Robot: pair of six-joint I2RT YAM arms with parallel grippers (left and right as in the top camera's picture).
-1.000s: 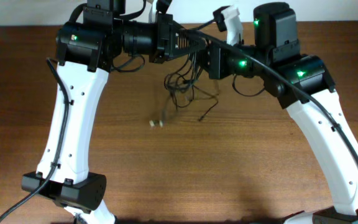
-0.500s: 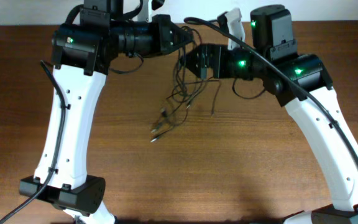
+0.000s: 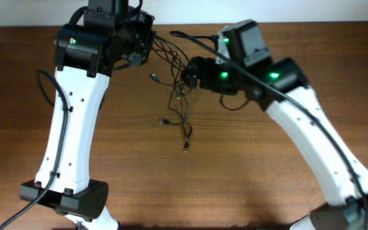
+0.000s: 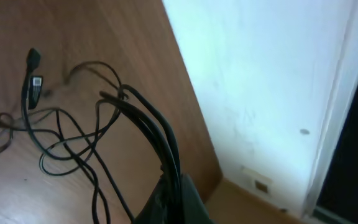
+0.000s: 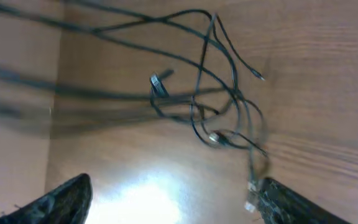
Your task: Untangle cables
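Overhead view shows the cables (image 3: 183, 118) trailing in one long bunch from the left gripper (image 3: 144, 39), clamped on their upper strands, while the right gripper (image 3: 188, 75), fingers apart, stands just beside that bunch.

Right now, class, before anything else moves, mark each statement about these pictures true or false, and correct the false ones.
1. The left gripper grips several strands of the cables. True.
2. The right gripper is clamped on a strand. False: it is wide open, and the strands lie beyond it.
3. The cables are white. False: they are thin and black.
4. The table is brown wood. True.
5. The cables lie in separate straight lines. False: they cross and loop in one tangle.
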